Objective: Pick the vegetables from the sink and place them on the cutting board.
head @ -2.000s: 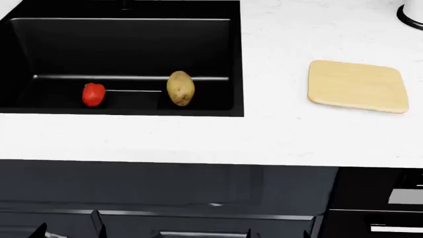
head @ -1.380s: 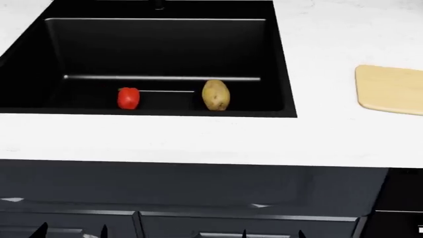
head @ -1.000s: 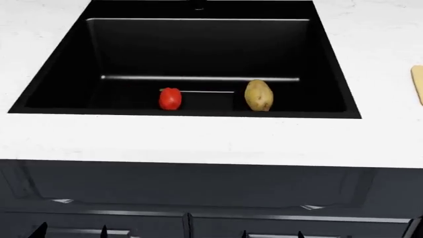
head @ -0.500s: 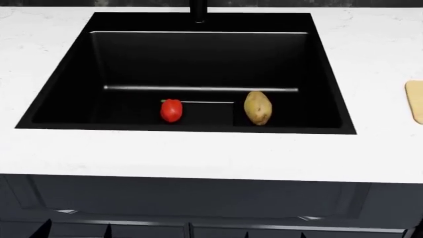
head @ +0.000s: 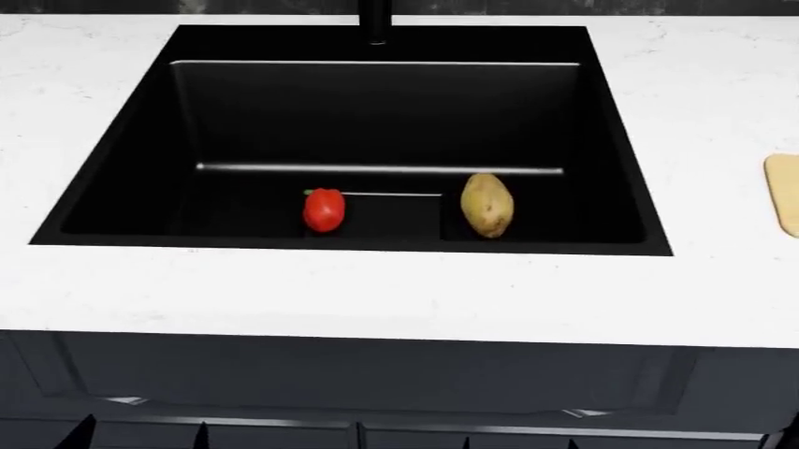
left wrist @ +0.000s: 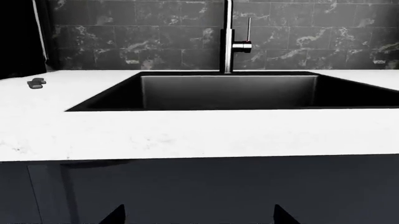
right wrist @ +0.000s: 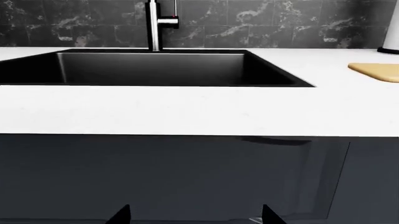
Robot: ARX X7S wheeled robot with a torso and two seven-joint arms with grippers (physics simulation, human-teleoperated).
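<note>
Fingers on both grippers sit spread wide, empty, below the counter. That potato [head: 486, 205] sits well clear of the sink's [head: 374, 112] near wall, so you probably won't clip the rim reaching down.

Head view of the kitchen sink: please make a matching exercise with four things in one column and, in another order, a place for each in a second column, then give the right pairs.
Things:
1. pepper
2. potato
3. cutting board
4. faucet

Places:
A. on the counter, cut off by the right edge of the view
B. on the sink floor, on the left of the other vegetable
C. at the middle of the far rim of the sink
D. on the sink floor, on the side nearer the cutting board

Pairs: 1-B, 2-D, 3-A, 4-C
</note>
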